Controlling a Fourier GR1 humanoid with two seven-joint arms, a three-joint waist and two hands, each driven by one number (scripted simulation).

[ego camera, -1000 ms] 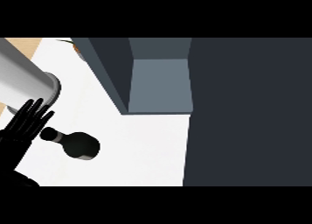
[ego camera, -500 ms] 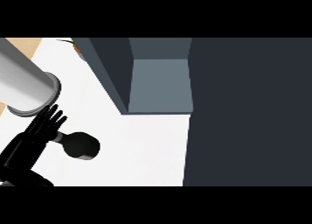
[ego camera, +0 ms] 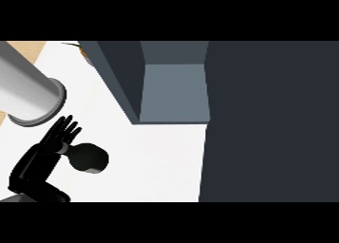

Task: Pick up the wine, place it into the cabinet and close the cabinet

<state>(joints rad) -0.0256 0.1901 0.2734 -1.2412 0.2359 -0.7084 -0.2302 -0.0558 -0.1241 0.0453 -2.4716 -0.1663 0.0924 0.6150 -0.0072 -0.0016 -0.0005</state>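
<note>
still on the pickup: my left hand [ego camera: 49, 152], fingers spread and straight, sits at nine o'clock of the wine [ego camera: 89, 158]; next, curl round it.

The white desk [ego camera: 161, 161] lay bare between the wine bottle [ego camera: 89, 157] and the dark cabinet wall [ego camera: 273, 123] at the right, leaving open room across its middle. The cabinet's open compartment [ego camera: 173, 92] faced that bare stretch, its mouth unblocked. At the left, a grey cylindrical object stood at the desk's edge, and the left robot hand [ego camera: 60, 135], fingers straight, touched the bottle's neck, closing off that side.
</note>
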